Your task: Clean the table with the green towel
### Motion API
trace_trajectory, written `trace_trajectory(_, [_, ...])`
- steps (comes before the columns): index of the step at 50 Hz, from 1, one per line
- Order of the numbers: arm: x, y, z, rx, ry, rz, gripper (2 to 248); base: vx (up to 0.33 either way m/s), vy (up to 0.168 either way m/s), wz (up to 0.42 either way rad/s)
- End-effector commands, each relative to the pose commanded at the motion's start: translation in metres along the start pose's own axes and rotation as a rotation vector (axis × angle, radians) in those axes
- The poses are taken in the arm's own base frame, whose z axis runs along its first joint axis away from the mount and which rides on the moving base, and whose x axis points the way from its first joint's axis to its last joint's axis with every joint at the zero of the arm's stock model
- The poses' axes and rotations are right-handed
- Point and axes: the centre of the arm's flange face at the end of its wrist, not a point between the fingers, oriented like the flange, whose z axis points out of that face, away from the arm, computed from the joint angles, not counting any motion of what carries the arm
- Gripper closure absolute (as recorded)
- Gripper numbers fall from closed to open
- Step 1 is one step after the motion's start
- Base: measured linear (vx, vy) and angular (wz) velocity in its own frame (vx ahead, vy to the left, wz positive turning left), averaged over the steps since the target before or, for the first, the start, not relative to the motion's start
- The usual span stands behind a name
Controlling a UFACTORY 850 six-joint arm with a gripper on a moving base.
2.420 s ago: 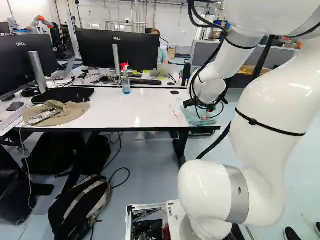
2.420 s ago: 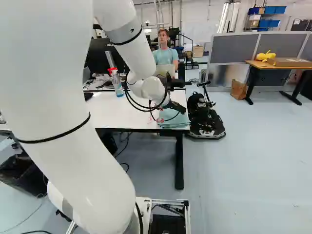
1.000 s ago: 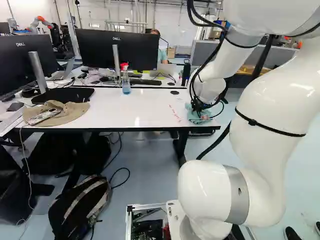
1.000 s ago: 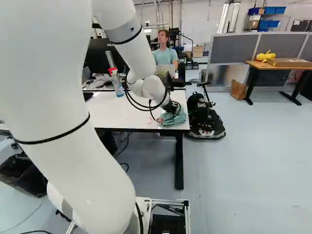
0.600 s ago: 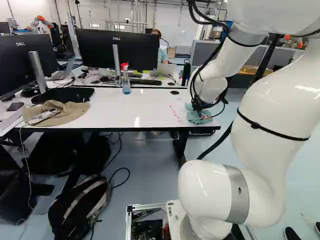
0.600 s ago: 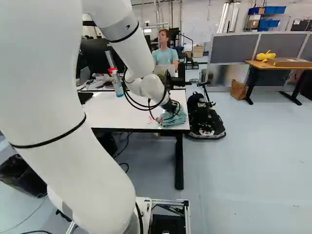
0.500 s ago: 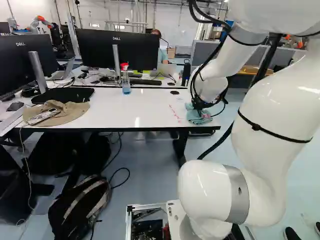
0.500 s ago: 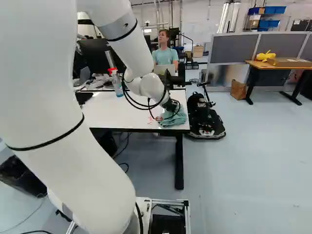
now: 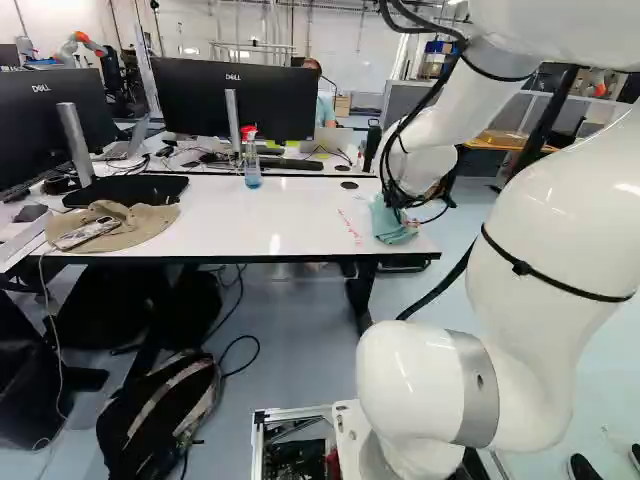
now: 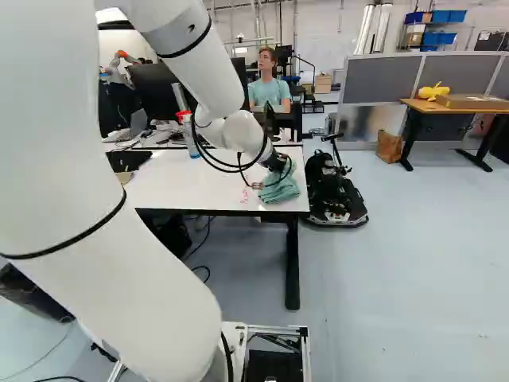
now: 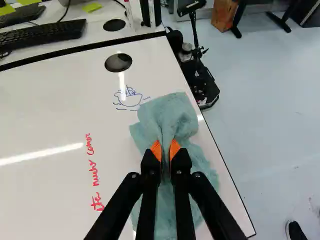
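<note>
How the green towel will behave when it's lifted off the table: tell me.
The green towel will probably hang floppy, since it bunches into soft folds where the end effector pinches it. It looks like thin cloth, so likely light for its spread. Its loose parts, fanning out on both sides of the pinch, may sway or trail.

arm: top cut off | towel: partly hidden behind hand | keyboard: end cut off, wrist view

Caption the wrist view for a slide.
The gripper pinches the green towel on the white table, beside red writing and a blue boat drawing.
</note>
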Motion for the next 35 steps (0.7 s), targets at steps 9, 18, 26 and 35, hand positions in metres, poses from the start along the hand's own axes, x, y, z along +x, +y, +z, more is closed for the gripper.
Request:
trace_trajectory(9, [0.015, -0.012, 0.001, 0.019, 0.023, -0.017, 212, 0.0, 0.0, 0.0])
trace_trajectory(18, [0.025, -0.024, 0.008, 0.038, 0.029, -0.034, 212, 0.0, 0.0, 0.0])
trace_trajectory(26, [0.033, -0.035, 0.017, 0.054, 0.03, -0.049, 212, 0.0, 0.0, 0.0])
trace_trajectory(35, [0.042, -0.049, 0.026, 0.072, 0.033, -0.065, 212, 0.0, 0.0, 0.0])
